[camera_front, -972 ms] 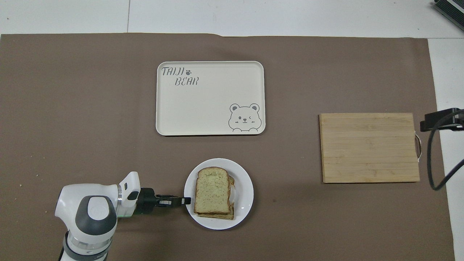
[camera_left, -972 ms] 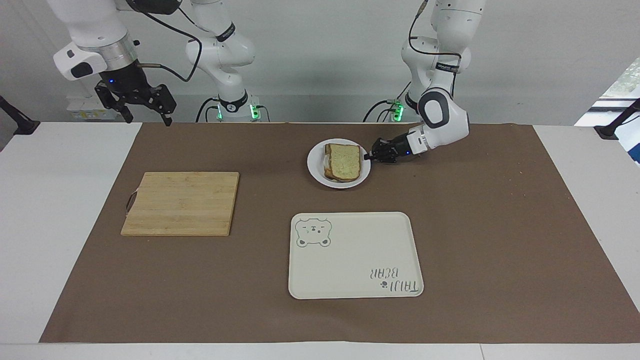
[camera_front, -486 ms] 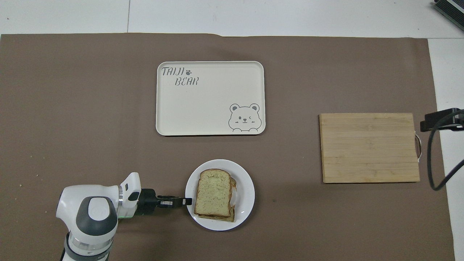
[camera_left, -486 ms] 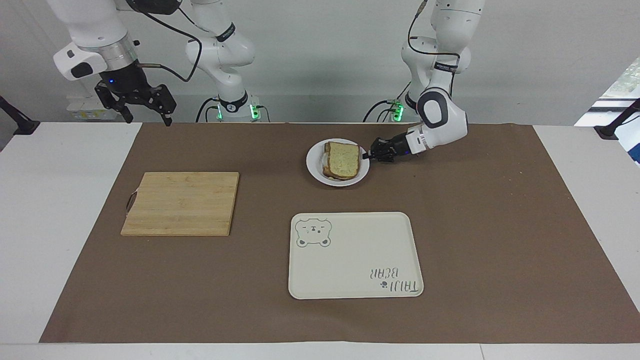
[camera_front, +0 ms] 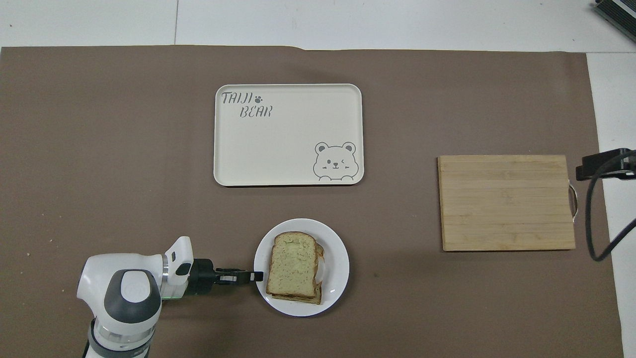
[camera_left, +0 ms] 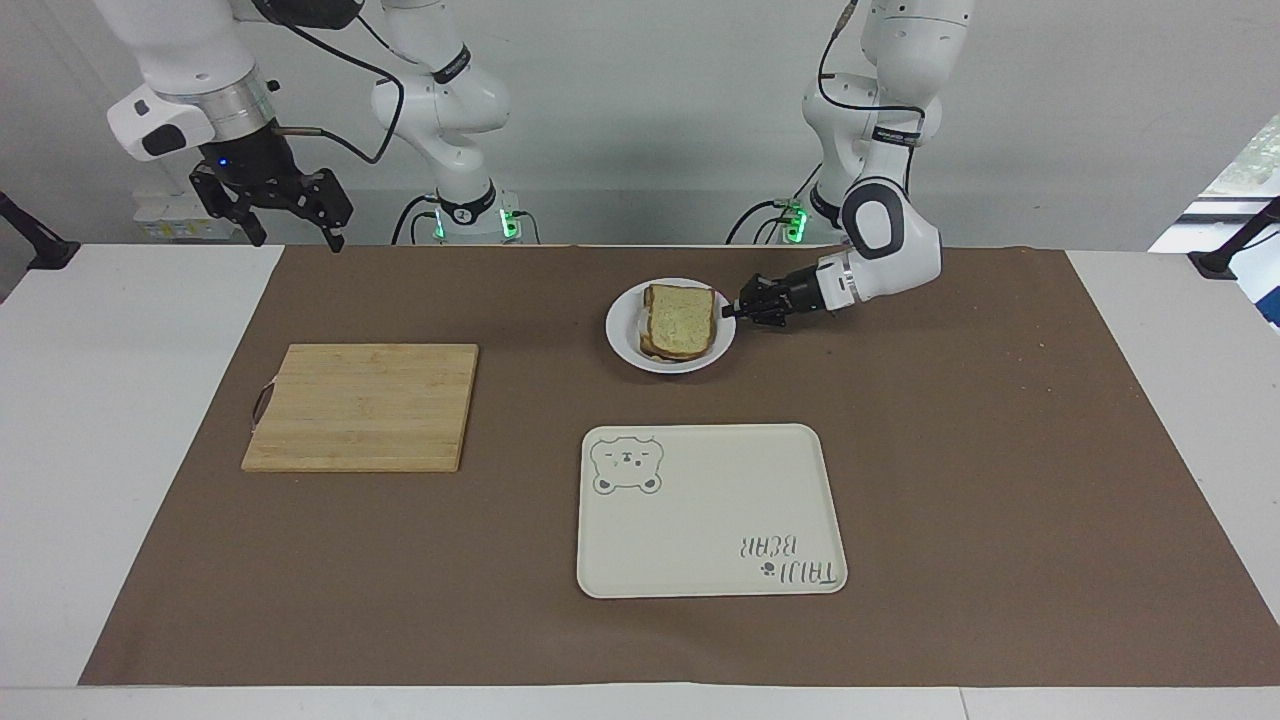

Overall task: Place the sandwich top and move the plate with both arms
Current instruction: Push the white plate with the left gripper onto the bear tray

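Since a second ago the plate [camera_left: 622, 345] has shifted a little toward the right arm's end of the tabletop [camera_left: 1000, 450] and tipped up slightly at the edge where the left gripper [camera_left: 731, 311] is clamped on its rim. The sandwich top [camera_left: 681, 320] lies on the stacked slices on the plate, nearer to the robots than the cream tray [camera_left: 710, 510]. The right gripper [camera_left: 290, 225] waits in the air with its fingers apart, high above the wooden cutting board [camera_left: 363, 405].
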Controlling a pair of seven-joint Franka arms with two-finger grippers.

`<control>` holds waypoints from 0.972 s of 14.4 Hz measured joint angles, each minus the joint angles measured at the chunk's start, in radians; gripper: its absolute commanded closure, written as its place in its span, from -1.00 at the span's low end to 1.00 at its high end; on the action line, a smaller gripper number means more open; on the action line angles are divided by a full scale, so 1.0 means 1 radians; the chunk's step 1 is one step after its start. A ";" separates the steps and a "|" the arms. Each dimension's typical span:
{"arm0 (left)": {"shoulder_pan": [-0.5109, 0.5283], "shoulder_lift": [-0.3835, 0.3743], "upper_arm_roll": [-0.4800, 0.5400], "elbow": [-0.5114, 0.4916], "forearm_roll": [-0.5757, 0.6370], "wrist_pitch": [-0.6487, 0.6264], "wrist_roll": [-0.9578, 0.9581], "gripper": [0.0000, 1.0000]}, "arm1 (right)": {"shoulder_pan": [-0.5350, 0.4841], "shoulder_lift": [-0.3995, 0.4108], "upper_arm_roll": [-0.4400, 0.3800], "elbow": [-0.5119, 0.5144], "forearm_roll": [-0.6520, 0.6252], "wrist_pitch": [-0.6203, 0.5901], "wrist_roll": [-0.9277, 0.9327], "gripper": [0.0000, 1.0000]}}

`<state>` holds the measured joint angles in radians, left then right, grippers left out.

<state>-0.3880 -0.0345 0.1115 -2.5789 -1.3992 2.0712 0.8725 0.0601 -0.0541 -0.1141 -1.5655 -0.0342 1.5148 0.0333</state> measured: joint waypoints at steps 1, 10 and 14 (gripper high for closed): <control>0.026 0.020 0.002 0.039 0.009 -0.022 0.000 1.00 | 0.000 0.000 0.000 -0.002 0.000 0.004 0.000 -1.00; 0.171 0.323 0.007 0.581 0.170 -0.157 -0.197 1.00 | 0.000 -0.005 0.000 -0.025 0.000 0.048 0.000 -1.00; 0.172 0.469 -0.002 0.794 0.176 -0.139 -0.279 1.00 | 0.000 -0.005 0.000 -0.025 0.000 0.048 0.000 -1.00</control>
<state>-0.2161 0.4348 0.1096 -1.7849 -1.2236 1.9326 0.5939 0.0604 -0.0587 -0.1137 -1.5901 -0.0341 1.5632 0.0333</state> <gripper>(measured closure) 0.956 0.000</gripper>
